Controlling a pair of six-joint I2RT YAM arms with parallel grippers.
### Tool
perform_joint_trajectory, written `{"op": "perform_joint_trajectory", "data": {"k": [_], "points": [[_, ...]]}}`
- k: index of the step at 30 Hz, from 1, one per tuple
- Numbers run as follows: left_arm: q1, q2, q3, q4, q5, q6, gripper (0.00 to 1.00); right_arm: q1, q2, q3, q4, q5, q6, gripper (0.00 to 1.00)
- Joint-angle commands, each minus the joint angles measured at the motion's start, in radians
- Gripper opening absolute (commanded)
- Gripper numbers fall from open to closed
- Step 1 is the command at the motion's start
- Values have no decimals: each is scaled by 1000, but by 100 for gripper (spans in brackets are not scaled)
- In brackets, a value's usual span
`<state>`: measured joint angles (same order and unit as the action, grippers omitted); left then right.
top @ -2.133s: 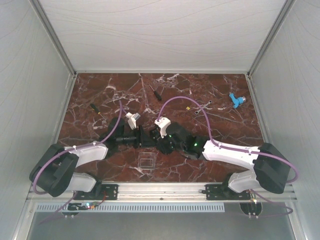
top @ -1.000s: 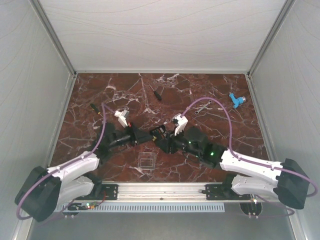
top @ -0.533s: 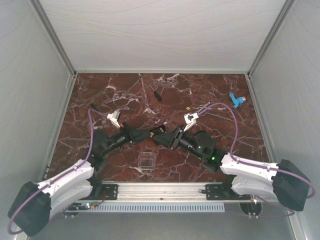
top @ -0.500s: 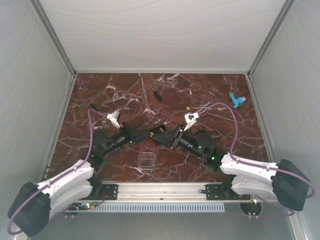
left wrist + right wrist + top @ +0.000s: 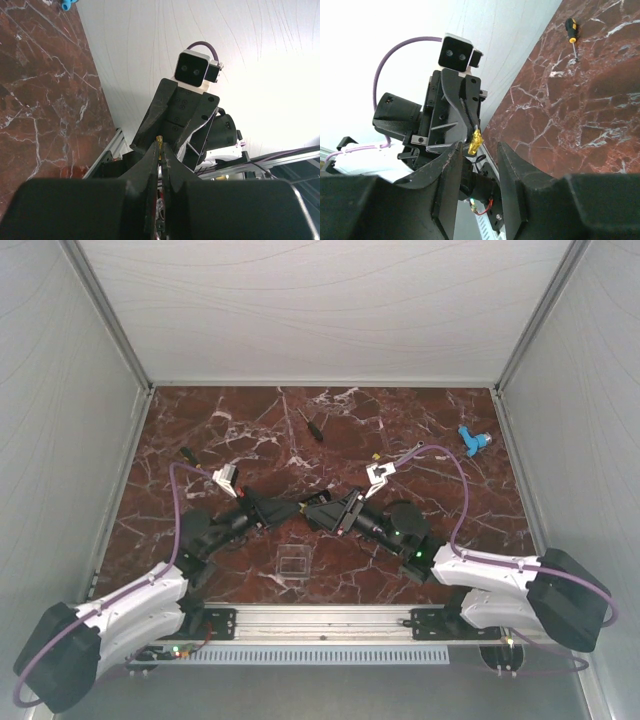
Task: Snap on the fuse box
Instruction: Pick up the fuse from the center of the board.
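Top view: the left gripper (image 5: 293, 508) and right gripper (image 5: 313, 512) meet almost tip to tip over the middle of the marble table (image 5: 200, 420). The clear lid (image 5: 292, 562) lies flat just near of them, touched by neither. A black screwdriver (image 5: 316, 426) lies well apart toward the far edge. The fuse box cannot be picked out here; if it is present, it is lost in the dark mass where the two grippers meet. Left wrist view: the left fingers are clenched almost together, pinching a yellow piece (image 5: 159, 140) at their very tips, and the right gripper faces them close ahead. No fuse box shows. Right wrist view: the right fingers stand apart with the yellow piece between their tips. Through the gap the left gripper is seen holding the yellow piece out toward them, and a yellow-handled screwdriver (image 5: 571, 27) lies far off on the marble. Hazards, as judged: the tip-only pinch could let the piece twist or drop during a handover. With the grippers this close, a small misalignment could knock fingers together. With the box unlocated and the lid ungrasped, the snapping step appears not yet begun.
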<state>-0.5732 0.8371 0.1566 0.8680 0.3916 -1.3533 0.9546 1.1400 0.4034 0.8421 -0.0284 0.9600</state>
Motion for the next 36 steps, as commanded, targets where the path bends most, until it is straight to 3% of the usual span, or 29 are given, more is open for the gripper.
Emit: {"op": "perform_joint_trajectory", "data": {"k": [1, 16, 21, 24, 31, 36], "points": [[-11, 0, 5, 126, -6, -34, 0, -16, 7, 12, 114, -15, 15, 31], [-36, 51, -9, 203, -9, -62, 0, -42, 29, 21, 140, -72, 36, 14], [-37, 88, -9, 239, 1, -68, 0, -50, 30, 26, 128, -94, 34, 1], [-36, 89, -19, 229, -5, -52, 8, -75, 31, 47, 70, -133, 24, 0], [-4, 26, 3, -68, -48, 118, 26, -171, 43, 134, -172, -264, -63, 0], [78, 46, 58, -272, -36, 290, 33, -227, 76, 222, -392, -304, -193, 0]]}}
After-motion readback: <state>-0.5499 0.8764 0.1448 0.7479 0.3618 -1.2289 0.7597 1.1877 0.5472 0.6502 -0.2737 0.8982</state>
